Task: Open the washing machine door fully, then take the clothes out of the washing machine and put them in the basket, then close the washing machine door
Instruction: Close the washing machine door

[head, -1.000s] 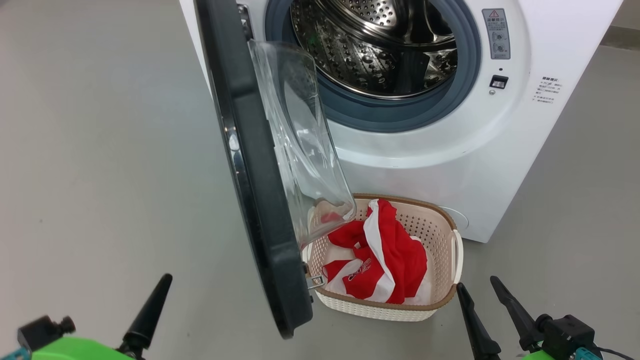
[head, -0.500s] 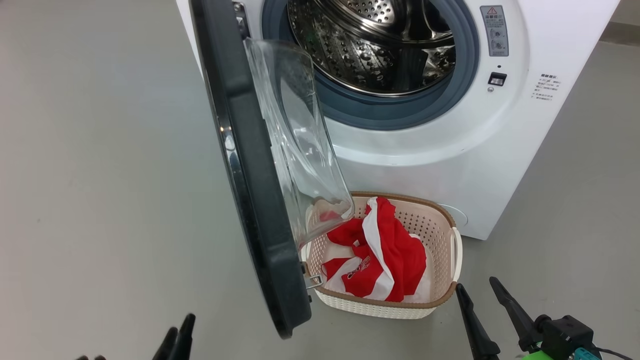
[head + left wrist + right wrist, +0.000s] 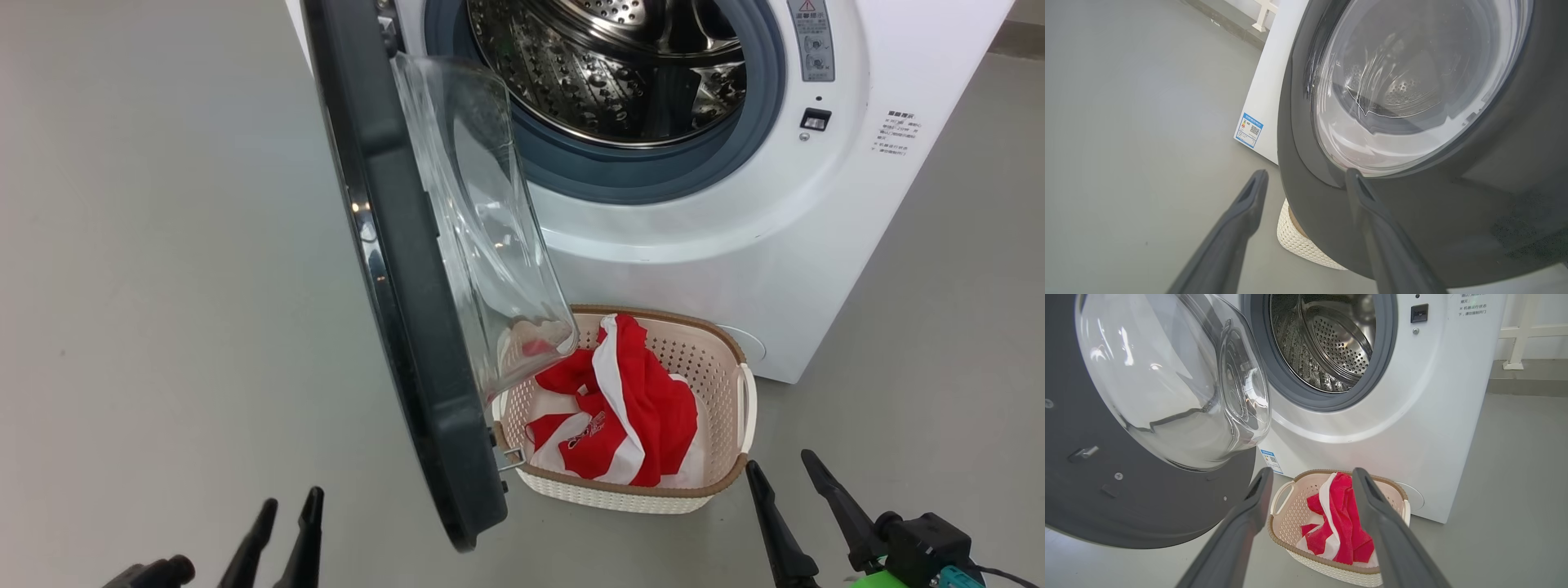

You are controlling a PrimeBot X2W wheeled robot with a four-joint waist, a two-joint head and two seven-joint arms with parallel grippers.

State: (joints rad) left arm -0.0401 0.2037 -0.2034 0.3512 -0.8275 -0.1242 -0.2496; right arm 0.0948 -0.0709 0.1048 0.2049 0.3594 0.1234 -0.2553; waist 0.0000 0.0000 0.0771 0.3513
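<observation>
The left gripper (image 3: 1307, 173) is hovering with its two dark fingers spread and holding nothing. One fingertip is lying over the lower rim of the large round washing machine door (image 3: 1453, 212), with its glossy black rim and bulging clear glass. Whether it is touching, I cannot tell. The right gripper (image 3: 780, 460) is also hanging spread and empty. Just beyond its fingertips the small cream-white perforated plastic basket (image 3: 710, 392) is holding the red and white fabric clothes (image 3: 645, 400). Past that, the perforated steel drum (image 3: 604, 73) of the big white washing machine (image 3: 735, 229) is looking empty, so closing is likely the step in hand.

The door is standing upright, edge-on to the head view. Its flat outer face is facing the left fingers and its glass bowl is facing the basket. Being round, it has no long axis.

The push probably calls for the left fingers on the outer rim at the free edge, following the arc, then pressing until the latch catches.
</observation>
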